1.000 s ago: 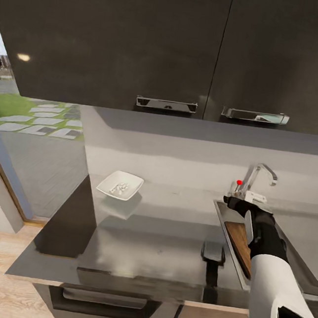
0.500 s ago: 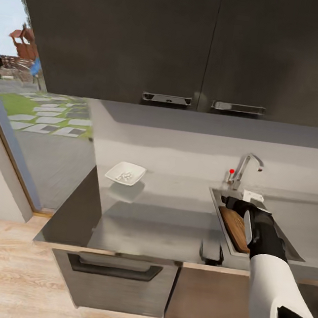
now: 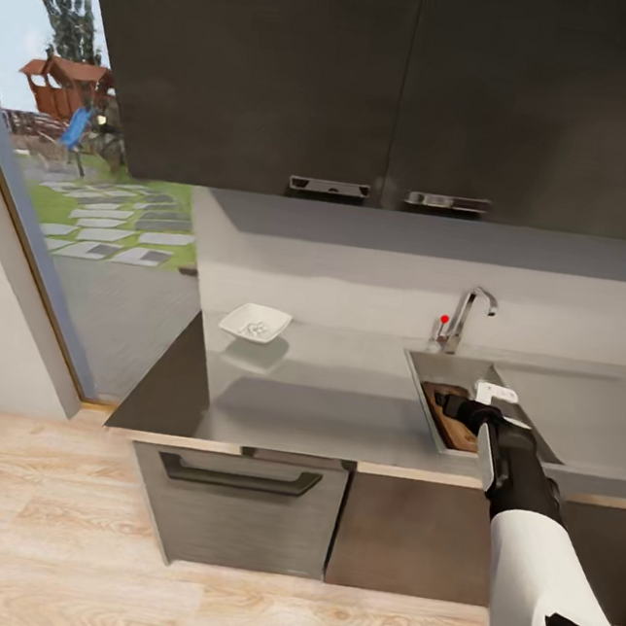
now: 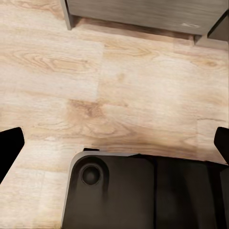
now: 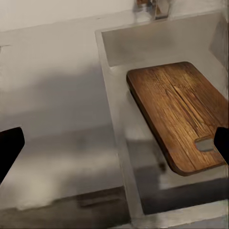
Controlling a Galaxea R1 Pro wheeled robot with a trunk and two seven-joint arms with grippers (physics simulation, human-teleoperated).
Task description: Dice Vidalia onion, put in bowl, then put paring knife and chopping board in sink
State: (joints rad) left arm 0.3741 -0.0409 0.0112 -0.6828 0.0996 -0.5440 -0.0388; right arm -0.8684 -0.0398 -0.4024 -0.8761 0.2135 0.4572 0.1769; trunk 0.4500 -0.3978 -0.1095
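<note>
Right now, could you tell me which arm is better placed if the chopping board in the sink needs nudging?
The right. Its gripper hangs open over the sink, with the chopping board just beneath. The left gripper points down at the wooden floor.

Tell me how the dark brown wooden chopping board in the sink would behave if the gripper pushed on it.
The dark brown wooden chopping board looks thick and solid, so it would probably stay stiff rather than flex. It seems to lie flat on the bottom of the stainless steel sink, so a push could make it slide. Its smooth steel support likely offers little grip.
</note>
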